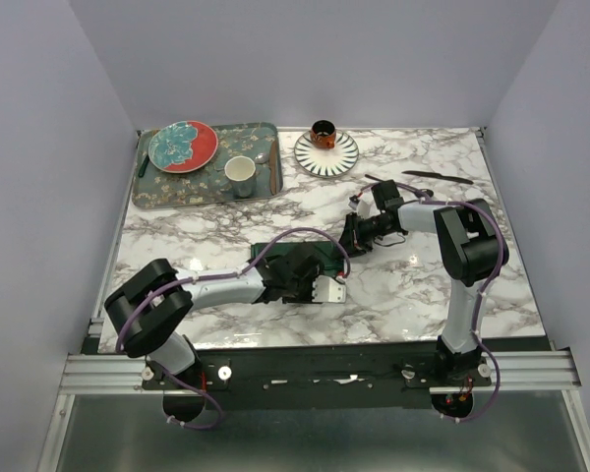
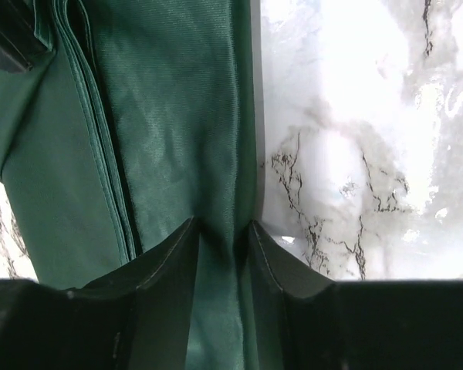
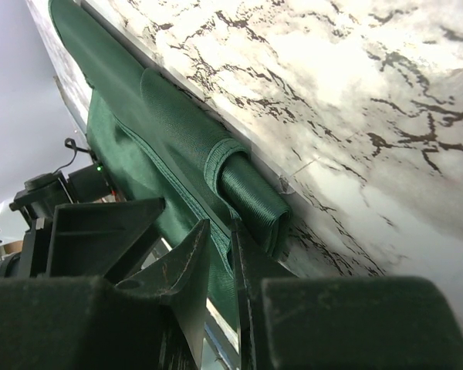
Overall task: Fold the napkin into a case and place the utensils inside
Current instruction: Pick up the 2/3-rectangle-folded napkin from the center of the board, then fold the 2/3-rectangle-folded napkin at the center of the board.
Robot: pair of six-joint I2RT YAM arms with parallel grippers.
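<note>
**Op:** where's the napkin (image 2: 170,123)?
**Eng:** mid tabletop (image 1: 226,221), just ahead of your two arms. Folded into a long layered strip, lying flat. Your left wrist hides most of it from above

**Op:** left hand (image 2: 220,230)?
**Eng:** down on the strip, fingers parted, straddling a narrow ridge of cloth near the long edge that borders bare marble. Tips touch the fabric, no clamp that I can see

**Op:** right hand (image 3: 221,225)?
**Eng:** at the strip's right end, closed on a cloth layer, jaws nearly together. A rolled fold sits just beside the fingertips

**Op:** utensils (image 1: 439,177)?
**Eng:** both black pieces lie on the marble at the far right, beyond your right arm, well apart from the napkin, nothing touching them. Tray (image 1: 271,130) with plate (image 1: 183,146) and cup (image 1: 240,175) is far left
</note>
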